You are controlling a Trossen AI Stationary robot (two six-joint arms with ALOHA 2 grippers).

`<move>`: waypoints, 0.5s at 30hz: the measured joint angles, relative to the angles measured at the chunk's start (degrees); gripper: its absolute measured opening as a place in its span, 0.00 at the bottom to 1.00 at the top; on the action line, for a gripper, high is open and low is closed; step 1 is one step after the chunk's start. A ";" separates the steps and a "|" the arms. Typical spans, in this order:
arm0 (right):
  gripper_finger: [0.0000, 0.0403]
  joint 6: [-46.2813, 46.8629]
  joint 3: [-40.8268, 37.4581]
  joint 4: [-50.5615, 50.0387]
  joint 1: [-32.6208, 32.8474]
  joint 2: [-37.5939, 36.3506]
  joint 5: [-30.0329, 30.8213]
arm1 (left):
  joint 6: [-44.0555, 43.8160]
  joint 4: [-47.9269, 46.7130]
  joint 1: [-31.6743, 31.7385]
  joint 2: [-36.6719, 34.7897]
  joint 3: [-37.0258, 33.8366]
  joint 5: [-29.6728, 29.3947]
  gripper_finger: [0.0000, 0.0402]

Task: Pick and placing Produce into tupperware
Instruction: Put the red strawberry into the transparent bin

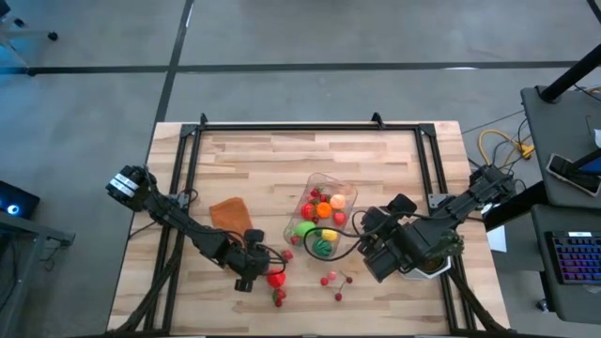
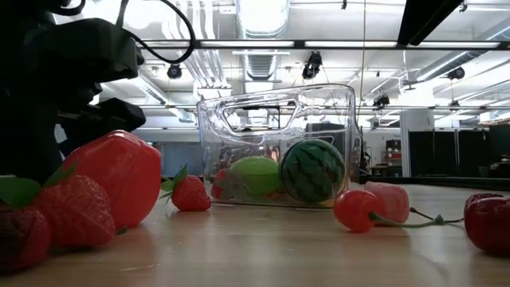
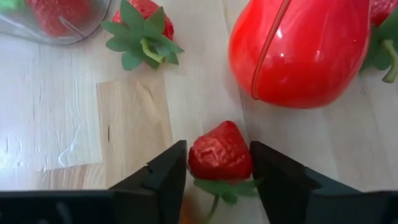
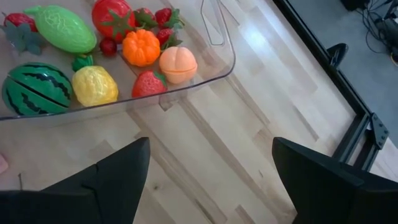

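- Left gripper (image 3: 219, 163): low over the table, fingers pinching a small strawberry (image 3: 219, 151); both dark pads sit against its sides. Whether the berry is lifted or touching the wood, cannot tell.
- Just ahead of that gripper lies a large glossy red fruit (image 3: 301, 50), near but apart from the held berry. Further ahead and to one side, a loose strawberry with green leaves (image 3: 144, 28), and beyond it the curved corner of the tupperware (image 3: 65, 38).
- Right gripper (image 4: 208, 171): fingers spread wide, nothing between them, hovering beside the tupperware (image 4: 214, 37) with bare table below. Reads as waiting.
- Already inside the tupperware, in front of the right gripper: watermelon (image 4: 36, 89), lemon (image 4: 94, 86), green melon (image 4: 64, 28), tomato (image 4: 113, 17), orange (image 4: 141, 48), peach (image 4: 177, 65), a strawberry (image 4: 148, 84) and a few small red pieces.
- Still out on the table in the high view: the pieces by the left gripper (image 1: 266, 268) plus a scatter of small red cherries (image 1: 335, 280) lying between the two grippers.
- Judgement: roughly two-thirds done. Bulk of the produce is loaded; the held strawberry, the big red fruit, the loose strawberries and cherries remain.
- Next move calls for carrying the berry over the tupperware rim before releasing.
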 joint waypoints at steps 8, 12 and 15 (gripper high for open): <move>0.82 0.11 -0.04 0.01 0.00 0.00 0.00 | 0.07 -2.05 0.04 -0.26 0.95 -0.97 0.32; 0.82 2.12 -0.04 0.09 0.00 -0.35 0.72 | 4.53 -9.06 0.73 -3.33 3.57 -2.68 0.32; 0.82 3.56 0.09 0.07 0.00 -1.45 1.53 | 9.15 -14.94 3.37 -7.29 5.80 -4.19 0.32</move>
